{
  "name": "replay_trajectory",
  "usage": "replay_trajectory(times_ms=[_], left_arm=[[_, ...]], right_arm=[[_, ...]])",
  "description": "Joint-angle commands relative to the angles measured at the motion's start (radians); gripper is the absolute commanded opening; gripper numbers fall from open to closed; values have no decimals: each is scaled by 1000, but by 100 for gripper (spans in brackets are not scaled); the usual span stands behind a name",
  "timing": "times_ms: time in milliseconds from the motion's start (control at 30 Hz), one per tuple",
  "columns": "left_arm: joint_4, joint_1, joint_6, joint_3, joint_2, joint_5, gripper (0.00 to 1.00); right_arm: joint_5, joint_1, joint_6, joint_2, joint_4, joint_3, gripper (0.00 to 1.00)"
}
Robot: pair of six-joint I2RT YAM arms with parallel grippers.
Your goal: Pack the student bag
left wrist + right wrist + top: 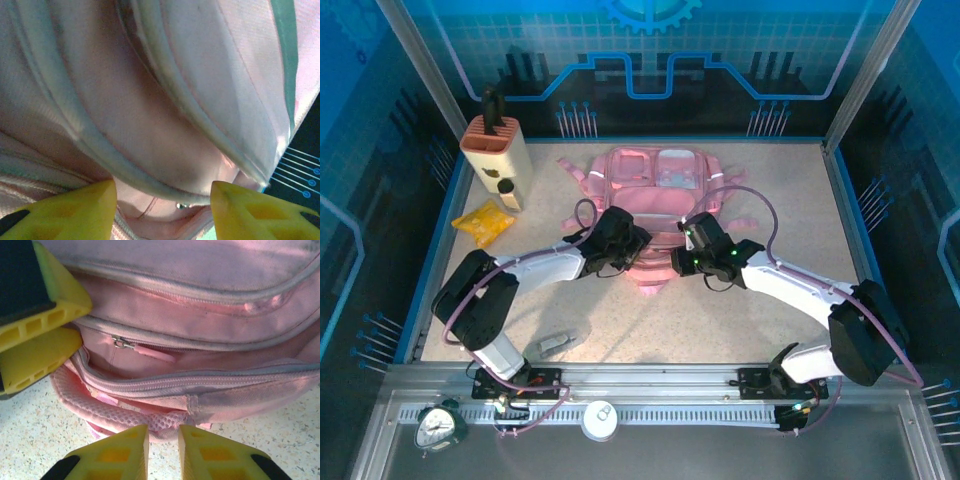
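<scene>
Packing looks barely begun: the student bag (655, 185) lies flat on the table (790, 230) with nothing seen going into it, and a yellow packet (485, 222) sits well apart from the left hand (162, 194), off to its outer side, not yet packed. Both hands meet at the bag's near edge. The left hand is open, its fingers spread wide with pink fabric just ahead of them and nothing held. The right hand (161, 434) has its fingers only slightly parted, gripping nothing, with the bag's mesh handle (150, 419) just in front. Beyond that handle a zip puller (119, 343) rests by a slightly gaping compartment. The bag is soft, pink, pale-piped and slack.
</scene>
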Motion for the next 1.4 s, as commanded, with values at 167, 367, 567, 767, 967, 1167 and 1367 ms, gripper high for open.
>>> replay_trajectory(times_ms=[167, 367, 567, 767, 967, 1167, 1367], left_arm=[[-67, 17, -6, 101, 76, -87, 42], [-103, 34, 1, 145, 86, -81, 22], [-37, 43, -21, 120, -8, -51, 4], [-45, 48, -33, 132, -106, -28, 0], [-34, 57, -63, 137, -159, -12, 0], [-26, 60, -82, 146, -178, 6, 0], [-11, 59, -95, 142, -181, 32, 0]], right_arm=[[-32, -15, -58, -24, 38, -20, 25], [-33, -18, -104, -23, 30, 8, 30], [-143, -28, -168, 5, 79, 22, 43], [-177, -32, -170, 44, 139, 87, 53], [-192, -25, -158, 104, 251, 55, 51], [-195, -25, -147, 92, 282, 33, 52], [-244, -100, -94, 85, 318, 9, 58]])
